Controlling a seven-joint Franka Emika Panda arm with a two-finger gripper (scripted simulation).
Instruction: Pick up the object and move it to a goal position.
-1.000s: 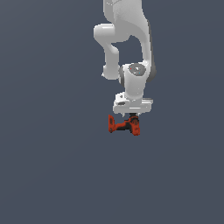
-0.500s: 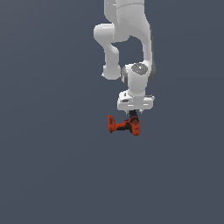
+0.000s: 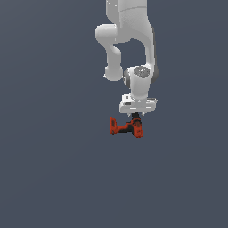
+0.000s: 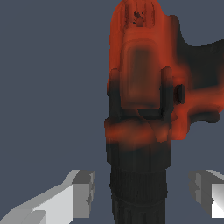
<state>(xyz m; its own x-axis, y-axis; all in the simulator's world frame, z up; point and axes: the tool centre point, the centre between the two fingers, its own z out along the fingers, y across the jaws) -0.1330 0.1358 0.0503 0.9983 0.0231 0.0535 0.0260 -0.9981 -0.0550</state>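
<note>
Wrist view shows the drill filling most of the frame, its black chuck end running down between the two pale fingertips of the claw. Both fingertips stand apart from the black barrel with grey desk showing in the gaps, so the claw is spread open and grips nothing yet. It straddles the narrow front of the tool, probably because that part fits easily between the fingers, while the wider orange body would not.

From the exterior view, the arm hangs straight down over the drill, with the claw just above its right-hand end in that view. The drill lies on the desk, its flat base pointing toward the exterior view's left. I judge the lift has not begun; no goal marker is visible.
</note>
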